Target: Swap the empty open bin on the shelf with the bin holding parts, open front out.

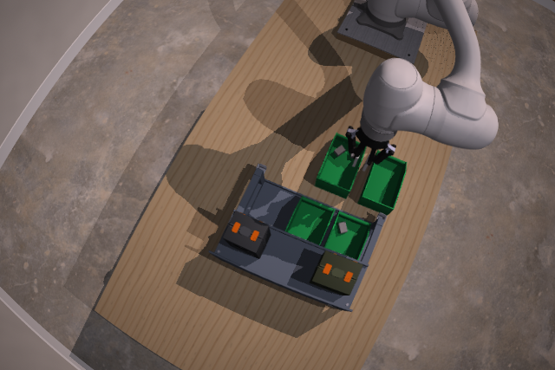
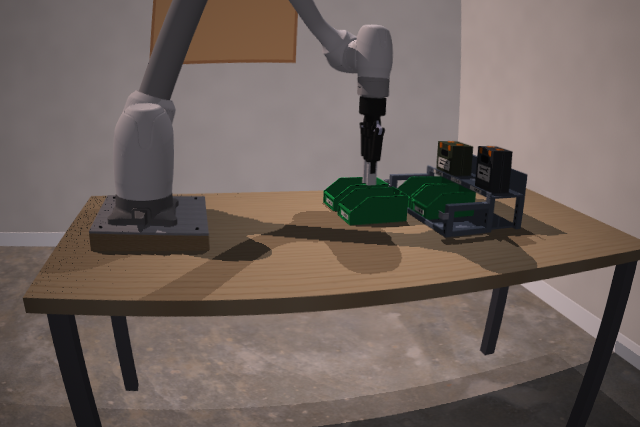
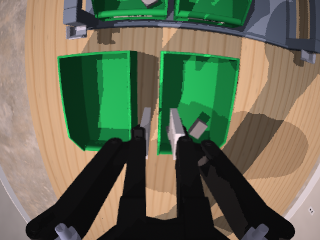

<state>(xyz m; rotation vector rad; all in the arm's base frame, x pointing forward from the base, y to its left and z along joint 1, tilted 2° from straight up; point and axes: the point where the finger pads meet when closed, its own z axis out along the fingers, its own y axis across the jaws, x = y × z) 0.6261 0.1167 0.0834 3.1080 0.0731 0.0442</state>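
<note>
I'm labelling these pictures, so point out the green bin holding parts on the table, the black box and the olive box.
green bin (image 1: 336,173) (image 2: 377,210) (image 3: 200,82): top, exterior, wrist; floor, side wall, floor
black box (image 1: 243,242) (image 2: 500,176): top, exterior; side
olive box (image 1: 334,283) (image 2: 461,161): top, exterior; side

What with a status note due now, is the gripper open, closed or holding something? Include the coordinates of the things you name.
Gripper (image 1: 361,163) (image 2: 369,177) (image 3: 160,118): open slightly, jaws apart, holding nothing.
</note>
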